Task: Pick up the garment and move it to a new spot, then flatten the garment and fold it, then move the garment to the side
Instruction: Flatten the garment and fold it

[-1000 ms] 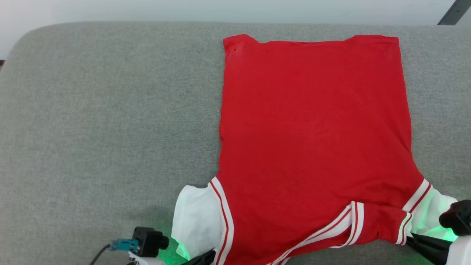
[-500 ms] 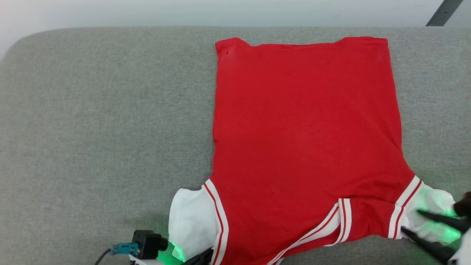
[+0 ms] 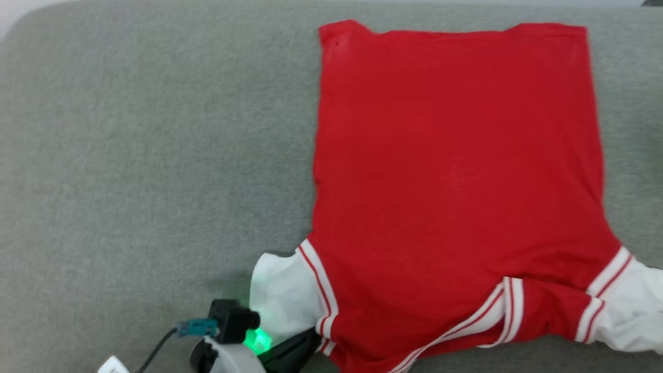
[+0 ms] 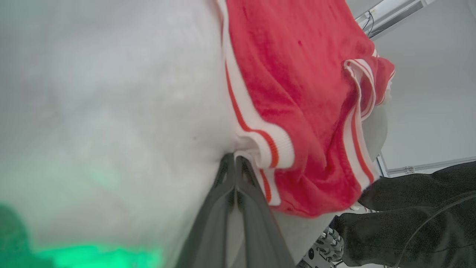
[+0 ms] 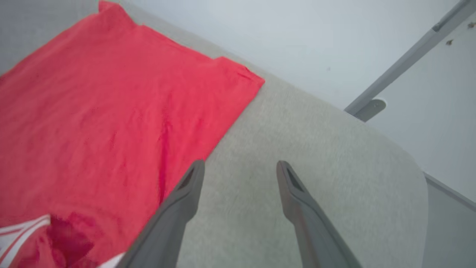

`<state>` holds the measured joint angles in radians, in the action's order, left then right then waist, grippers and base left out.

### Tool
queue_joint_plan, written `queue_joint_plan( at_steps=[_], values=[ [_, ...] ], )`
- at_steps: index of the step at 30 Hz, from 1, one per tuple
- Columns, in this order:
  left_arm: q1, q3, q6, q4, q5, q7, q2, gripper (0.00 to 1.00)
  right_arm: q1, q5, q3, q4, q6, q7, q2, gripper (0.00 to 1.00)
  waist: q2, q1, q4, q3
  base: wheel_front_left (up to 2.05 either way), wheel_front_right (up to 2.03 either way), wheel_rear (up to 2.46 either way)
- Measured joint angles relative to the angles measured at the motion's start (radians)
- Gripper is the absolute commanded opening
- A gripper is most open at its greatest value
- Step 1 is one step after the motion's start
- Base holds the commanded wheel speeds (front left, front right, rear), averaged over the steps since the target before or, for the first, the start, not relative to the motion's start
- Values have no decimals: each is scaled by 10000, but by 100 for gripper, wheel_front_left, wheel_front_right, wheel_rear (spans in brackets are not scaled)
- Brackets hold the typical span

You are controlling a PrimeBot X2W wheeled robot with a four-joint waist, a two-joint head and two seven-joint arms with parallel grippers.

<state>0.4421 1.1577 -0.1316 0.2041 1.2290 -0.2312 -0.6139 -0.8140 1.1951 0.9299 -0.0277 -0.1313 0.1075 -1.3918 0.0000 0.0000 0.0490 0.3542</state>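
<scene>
The garment (image 3: 456, 171), a red jersey with white sleeves and red-white striped trim, lies spread flat on the grey padded surface (image 3: 129, 155), sleeves toward me. My left gripper (image 3: 311, 336) is at its near left corner, shut on the fabric where the white sleeve meets the striped trim. In the left wrist view the left gripper (image 4: 234, 160) has both fingers pressed together into the garment (image 4: 297, 93). My right gripper (image 5: 240, 165) stands open over bare grey padding, just right of the garment's (image 5: 93, 111) right edge, with nothing between its fingers.
The padded surface (image 5: 316, 149) ends in a rounded corner to the right of my right gripper, with a pale floor and a slanted grey bar (image 5: 401, 63) beyond. A dark shape (image 4: 409, 208) fills the lower right of the left wrist view.
My right gripper has opened, let go of the right white sleeve and drawn away from it. The sleeve now lies on the padding. The head camera has shifted; the left gripper stays shut.
</scene>
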Motion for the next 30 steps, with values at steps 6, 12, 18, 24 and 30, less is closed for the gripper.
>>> queue_joint_plan(
  at_steps=[6,12,18,24,30],
  values=[
    [778,355,0,-167,-265,4,320,0,-2286,-209,-479,2562,-2,2986,2167,100,0,0,596,545,0,0,0],
    [1308,616,-8,-263,-353,-81,656,0,-4335,-667,-608,5187,-2,5035,3647,100,0,0,1322,1146,0,0,0],
    [1702,792,-69,-433,-497,-249,880,0,-5531,-1411,-696,7380,-2,5768,4454,100,0,0,1901,1900,0,0,0],
    [1991,915,-153,-581,-514,-341,1026,0,-5897,-1544,-577,8222,0,6073,4955,100,0,0,2338,2496,0,0,0],
    [2149,1024,-173,-635,-500,-416,1078,0,-6211,-1613,-347,8341,2,6311,4947,45,0,0,2503,2777,0,0,0]
  ],
)
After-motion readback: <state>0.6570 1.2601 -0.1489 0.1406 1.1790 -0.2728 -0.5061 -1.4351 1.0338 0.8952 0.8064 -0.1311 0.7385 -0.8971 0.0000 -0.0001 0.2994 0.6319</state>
